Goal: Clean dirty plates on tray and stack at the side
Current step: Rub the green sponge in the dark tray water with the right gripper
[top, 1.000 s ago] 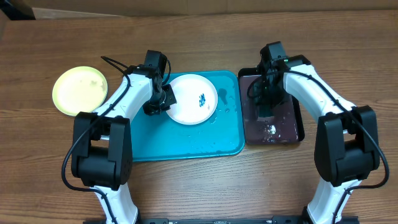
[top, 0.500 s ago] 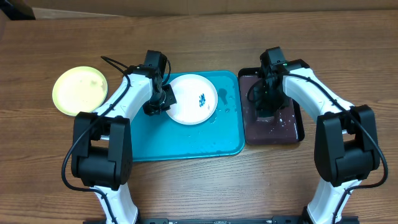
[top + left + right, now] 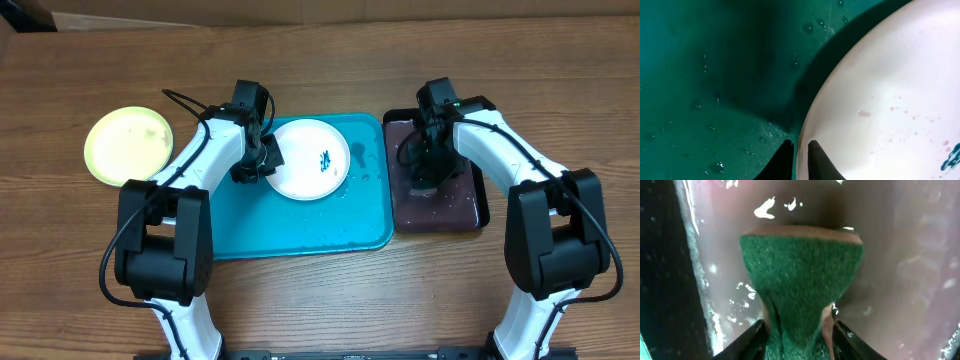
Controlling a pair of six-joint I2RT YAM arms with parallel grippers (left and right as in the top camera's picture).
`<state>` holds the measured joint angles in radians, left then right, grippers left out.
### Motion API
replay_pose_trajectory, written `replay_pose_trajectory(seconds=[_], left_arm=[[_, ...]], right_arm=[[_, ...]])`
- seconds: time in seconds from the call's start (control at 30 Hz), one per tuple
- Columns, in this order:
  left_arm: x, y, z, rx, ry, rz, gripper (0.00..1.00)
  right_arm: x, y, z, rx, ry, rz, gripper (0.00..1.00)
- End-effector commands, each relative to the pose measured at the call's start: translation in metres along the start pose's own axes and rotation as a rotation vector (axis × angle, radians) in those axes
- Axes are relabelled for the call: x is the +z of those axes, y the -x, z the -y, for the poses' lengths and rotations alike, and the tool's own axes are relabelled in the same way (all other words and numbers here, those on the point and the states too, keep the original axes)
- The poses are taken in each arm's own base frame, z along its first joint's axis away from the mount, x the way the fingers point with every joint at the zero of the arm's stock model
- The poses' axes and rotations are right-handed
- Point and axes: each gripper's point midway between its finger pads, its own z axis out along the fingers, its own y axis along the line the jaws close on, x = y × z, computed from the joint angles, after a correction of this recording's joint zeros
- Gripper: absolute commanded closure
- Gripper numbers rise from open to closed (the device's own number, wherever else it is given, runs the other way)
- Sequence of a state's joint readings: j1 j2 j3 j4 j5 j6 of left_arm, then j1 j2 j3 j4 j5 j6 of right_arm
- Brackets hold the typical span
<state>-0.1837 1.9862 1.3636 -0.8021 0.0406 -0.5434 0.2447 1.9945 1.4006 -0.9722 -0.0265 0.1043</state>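
White plate [image 3: 305, 170]: on turquoise tray [image 3: 300, 225], teal smear [image 3: 326, 158] on it, not yet cleaned.
Yellow-green plate [image 3: 125, 145]: off tray, on table, well left of left gripper [image 3: 798, 150]; we judge it cleaned and start of stack.
Third plate: we see none.
Progress, our estimate: under halfway. Remaining: scrub white plate, stack it.
Left gripper: jaws narrow, pinched on white plate's left rim, one finger each side.
Right gripper [image 3: 799, 335]: clamped on green sponge [image 3: 800, 270], down in black tray [image 3: 450, 212] of dark liquid; white plate well to its left.
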Motion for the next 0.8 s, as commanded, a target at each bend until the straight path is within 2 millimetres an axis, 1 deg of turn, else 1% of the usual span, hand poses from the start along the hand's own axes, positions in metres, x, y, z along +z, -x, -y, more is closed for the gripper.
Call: replay_pose_trajectory(seconds=[0.0, 0.07, 0.13, 0.17, 0.27, 0.3, 0.33, 0.37, 0.43, 0.53, 0.6, 0.67, 0.77], left_arm=[[-0.0008, -0.0010, 0.0000, 0.024, 0.010, 0.009, 0.86], [-0.0008, -0.0011, 0.0000, 0.024, 0.010, 0.008, 0.86], [-0.0008, -0.0010, 0.0001, 0.024, 0.010, 0.008, 0.86], [-0.0008, -0.0010, 0.0001, 0.024, 0.010, 0.009, 0.86], [-0.0008, -0.0010, 0.0001, 0.024, 0.010, 0.009, 0.85], [-0.0008, -0.0010, 0.0001, 0.024, 0.010, 0.009, 0.83], [-0.0008, -0.0007, 0.0003, 0.024, 0.009, 0.010, 0.80], [-0.0008, -0.0003, 0.0005, 0.024, 0.009, 0.012, 0.79], [-0.0008, 0.0001, 0.0007, 0.024, 0.008, 0.013, 0.75], [-0.0008, 0.0007, 0.0010, 0.025, 0.007, 0.016, 0.73], [-0.0008, 0.0009, 0.0011, 0.024, 0.006, 0.016, 0.75], [-0.0008, 0.0008, 0.0012, 0.024, 0.006, 0.016, 0.79], [-0.0006, 0.0007, 0.0011, 0.024, 0.006, 0.015, 0.86]], right_arm=[[-0.0082, 0.0039, -0.0066, -0.011, 0.010, 0.023, 0.57], [-0.0082, 0.0039, -0.0078, -0.015, 0.010, 0.023, 0.61], [-0.0082, 0.0039, -0.0079, -0.015, 0.010, 0.024, 0.70], [-0.0082, 0.0038, -0.0079, -0.015, 0.010, 0.023, 0.71], [-0.0075, 0.0036, -0.0077, -0.015, 0.009, 0.021, 0.69], [-0.0075, 0.0036, -0.0077, -0.015, 0.009, 0.021, 0.66], [-0.0073, 0.0034, -0.0078, -0.015, 0.010, 0.020, 0.61], [-0.0072, 0.0034, -0.0078, -0.014, 0.010, 0.020, 0.59], [-0.0069, 0.0034, -0.0078, -0.011, 0.010, 0.020, 0.59], [-0.0068, 0.0030, -0.0091, -0.011, 0.017, 0.017, 0.57], [-0.0068, 0.0025, -0.0106, -0.011, 0.026, 0.015, 0.61], [-0.0068, 0.0018, -0.0107, -0.012, 0.027, 0.012, 0.67], [-0.0053, 0.0016, -0.0105, -0.011, 0.026, 0.009, 0.83]])
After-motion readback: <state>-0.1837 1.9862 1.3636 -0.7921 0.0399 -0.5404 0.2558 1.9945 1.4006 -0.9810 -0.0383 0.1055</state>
